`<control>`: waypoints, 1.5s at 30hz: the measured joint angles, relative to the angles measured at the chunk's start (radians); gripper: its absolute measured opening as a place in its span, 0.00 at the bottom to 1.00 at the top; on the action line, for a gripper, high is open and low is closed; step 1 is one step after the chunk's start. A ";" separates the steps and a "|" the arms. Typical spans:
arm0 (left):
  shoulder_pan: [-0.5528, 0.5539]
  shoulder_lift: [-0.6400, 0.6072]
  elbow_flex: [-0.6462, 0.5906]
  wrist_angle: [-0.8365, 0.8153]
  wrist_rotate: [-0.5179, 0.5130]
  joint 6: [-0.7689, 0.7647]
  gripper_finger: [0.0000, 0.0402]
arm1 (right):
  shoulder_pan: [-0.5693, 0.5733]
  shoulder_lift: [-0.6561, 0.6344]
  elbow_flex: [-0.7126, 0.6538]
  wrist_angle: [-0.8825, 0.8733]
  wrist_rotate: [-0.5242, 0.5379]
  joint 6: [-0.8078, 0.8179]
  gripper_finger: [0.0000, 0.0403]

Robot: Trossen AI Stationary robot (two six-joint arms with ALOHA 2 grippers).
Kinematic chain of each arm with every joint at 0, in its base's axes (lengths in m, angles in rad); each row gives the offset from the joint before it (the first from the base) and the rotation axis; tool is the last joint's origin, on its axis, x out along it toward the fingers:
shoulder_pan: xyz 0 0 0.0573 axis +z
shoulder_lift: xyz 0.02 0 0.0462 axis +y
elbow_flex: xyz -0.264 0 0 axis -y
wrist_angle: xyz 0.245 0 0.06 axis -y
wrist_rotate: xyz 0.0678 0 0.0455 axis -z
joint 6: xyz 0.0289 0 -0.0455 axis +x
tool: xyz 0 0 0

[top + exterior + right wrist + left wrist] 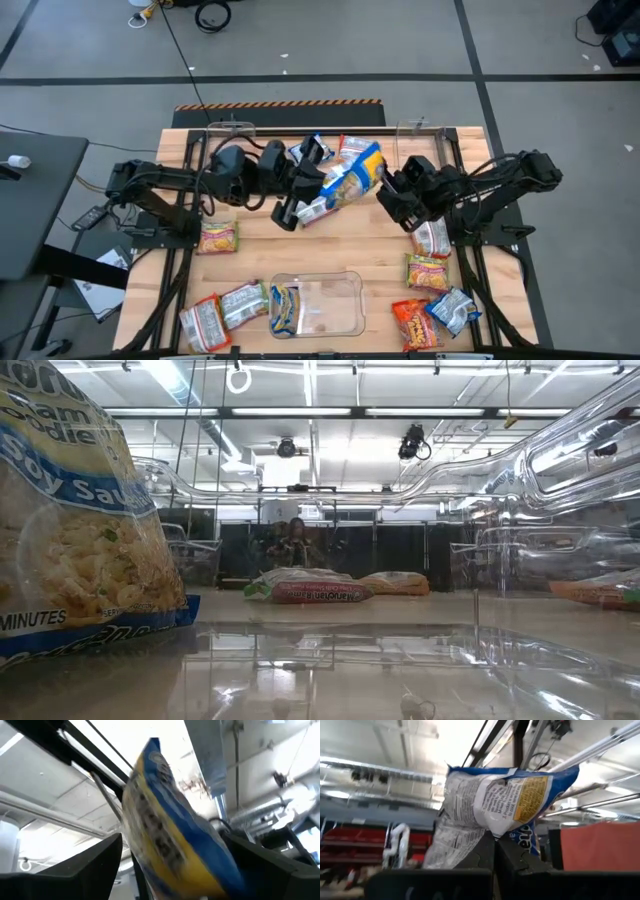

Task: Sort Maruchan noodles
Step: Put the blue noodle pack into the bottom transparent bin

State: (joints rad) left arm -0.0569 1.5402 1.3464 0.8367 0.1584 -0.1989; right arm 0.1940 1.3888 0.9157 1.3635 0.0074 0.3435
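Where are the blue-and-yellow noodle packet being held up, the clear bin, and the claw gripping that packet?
Blue-and-yellow noodle packet (352,176), high view, its yellow middle.
Clear bin (340,312), high view, its bare floor.
Left gripper (495,840), left wrist view, fingertips pinching the packet's edge.

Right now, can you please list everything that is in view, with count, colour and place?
Blue-yellow packet: one, held up over the table's far middle.
Other packets: several; one orange-red at the left, two silvery-ended near left, five or so at the right, orange-red and blue.
Bin: one, clear, near middle, one blue-yellow packet inside.
Table: one, light wood.
Left gripper: shut on the blue-yellow packet's edge.
Right gripper: open, fingers on either side of the same packet.
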 joint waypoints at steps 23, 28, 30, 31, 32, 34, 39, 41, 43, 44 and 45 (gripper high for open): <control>-0.004 -0.023 0.006 -0.252 -0.167 -0.028 0.06 | 0.001 -0.088 0.021 -0.249 -0.024 -0.108 0.41; -0.001 -0.097 0.060 -0.623 -0.158 -0.048 0.13 | 0.002 -0.231 0.023 -0.653 -0.029 -0.119 0.44; 0.000 -0.133 0.102 -0.843 -0.155 -0.058 0.18 | 0.002 -0.298 0.051 -0.890 -0.031 -0.141 0.46; 0.000 -0.145 0.127 -0.942 -0.154 -0.070 0.22 | 0.002 -0.327 0.074 -1.016 -0.028 -0.159 0.45; -0.002 -0.160 0.150 -1.044 -0.155 -0.080 0.25 | 0.002 -0.347 0.105 -1.135 -0.013 -0.180 0.45; -0.007 -0.175 0.179 -1.233 -0.177 -0.112 0.33 | 0.002 -0.373 0.172 -1.391 0.031 -0.235 0.43; -0.021 -0.164 0.186 -1.373 -0.298 -0.179 0.47 | -0.010 -0.334 0.281 -1.840 0.159 -0.351 0.41; -0.026 -0.138 0.172 -1.361 -0.340 -0.182 0.51 | -0.022 -0.305 0.282 -1.902 0.165 -0.378 0.42; -0.032 -0.091 0.159 -1.277 -0.361 -0.170 0.55 | -0.033 -0.268 0.279 -1.965 0.160 -0.404 0.42; -0.032 -0.067 0.151 -1.249 -0.371 -0.152 0.56 | -0.037 -0.246 0.277 -1.997 0.158 -0.418 0.42; -0.033 -0.041 0.150 -1.228 -0.381 -0.126 0.58 | -0.042 -0.226 0.277 -2.017 0.156 -0.428 0.42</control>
State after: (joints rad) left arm -0.0895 1.4993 1.4961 -0.3917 -0.2231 -0.3247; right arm 0.1521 1.1624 1.1923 -0.6540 0.1635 -0.0841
